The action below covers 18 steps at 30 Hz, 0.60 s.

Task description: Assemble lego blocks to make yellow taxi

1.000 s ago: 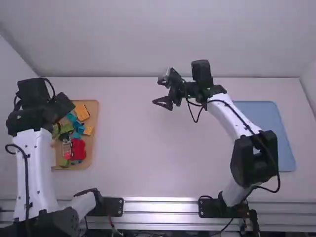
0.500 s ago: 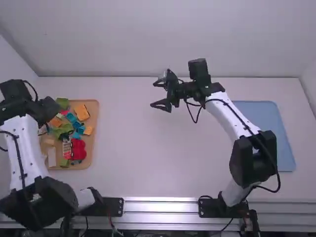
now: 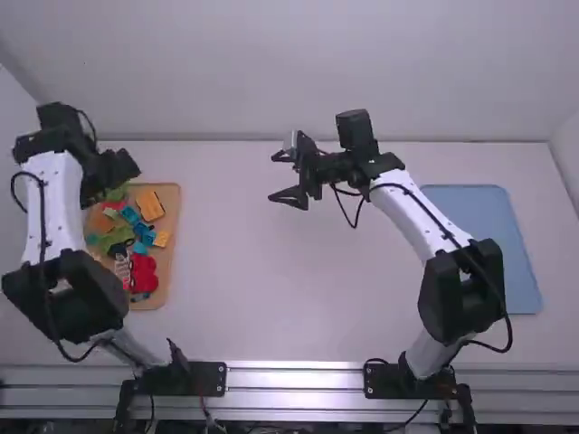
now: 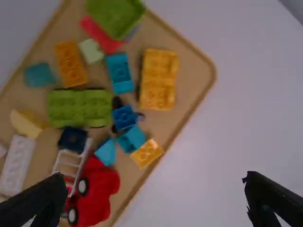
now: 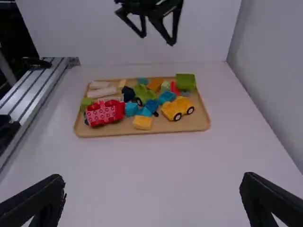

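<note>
Over the far end of the wooden tray (image 3: 168,280) my left gripper (image 3: 116,174) hangs open; the left wrist view has its fingers wide apart with nothing between them (image 4: 154,189). In that tray lie a yellow car base (image 3: 150,206), wheels showing in the right wrist view (image 5: 177,109), and a small yellow brick (image 4: 147,152) near the tray's edge. An orange brick (image 4: 71,64) lies beside a pale green one (image 4: 91,51). My right gripper (image 3: 274,176) is above the middle of the table, open (image 5: 152,189), holding nothing, well apart from the tray.
Other pieces share the wooden tray: a red vehicle (image 4: 97,191), a lime green base (image 4: 79,108), a green box-shaped piece (image 4: 116,16), blue bricks (image 4: 119,71) and white blocks (image 4: 18,163). A blue tray (image 3: 479,244) lies at the table's right side.
The left arm first swung left off the tray, then came back right and farther from the camera, over the tray's far end. My right gripper has drifted slightly left, staying open.
</note>
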Tool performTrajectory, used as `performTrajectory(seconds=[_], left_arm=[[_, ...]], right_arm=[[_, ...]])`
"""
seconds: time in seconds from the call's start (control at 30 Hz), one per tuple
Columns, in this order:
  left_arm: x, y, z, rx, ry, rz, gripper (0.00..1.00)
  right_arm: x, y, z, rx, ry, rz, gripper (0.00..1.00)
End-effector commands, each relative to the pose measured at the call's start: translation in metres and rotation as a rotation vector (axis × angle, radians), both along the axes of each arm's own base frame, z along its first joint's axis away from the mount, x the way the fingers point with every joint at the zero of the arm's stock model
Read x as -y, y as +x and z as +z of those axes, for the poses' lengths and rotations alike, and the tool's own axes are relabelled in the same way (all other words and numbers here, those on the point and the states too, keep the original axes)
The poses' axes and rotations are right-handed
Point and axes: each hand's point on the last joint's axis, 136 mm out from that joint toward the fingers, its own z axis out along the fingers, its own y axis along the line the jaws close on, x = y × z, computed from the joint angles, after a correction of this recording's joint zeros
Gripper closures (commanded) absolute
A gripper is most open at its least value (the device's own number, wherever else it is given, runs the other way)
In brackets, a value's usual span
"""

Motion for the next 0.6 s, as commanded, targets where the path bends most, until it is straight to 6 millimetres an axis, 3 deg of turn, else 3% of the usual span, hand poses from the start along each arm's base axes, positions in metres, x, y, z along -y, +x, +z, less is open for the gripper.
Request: performTrajectory(seconds=[0.0, 0.07, 0.23, 0.4, 0.57], left_arm=[[0.011, 0.017, 0.006, 0.001, 0.072, -0.055, 0.01], [0.019, 0.031, 0.001, 0.013, 0.088, -0.102, 0.01], [0.017, 0.043, -0.021, -0.021, 0.085, -0.129, 0.01], [-0.001, 0.047, -0.062, -0.101, 0.058, -0.113, 0.01], [-0.003, 0.053, -0.1, -0.162, 0.029, -0.117, 0.01]], right_arm=[[0.0, 0.0, 0.014, 0.019, 0.02, 0.01, 0.01], [-0.001, -0.003, 0.017, 0.022, 0.022, 0.014, 0.01], [-0.004, -0.01, 0.025, 0.034, 0.03, 0.027, 0.01], [-0.003, -0.011, 0.028, 0.041, 0.033, 0.028, 0.01], [-0.003, -0.012, 0.025, 0.027, 0.024, 0.028, 0.01]])
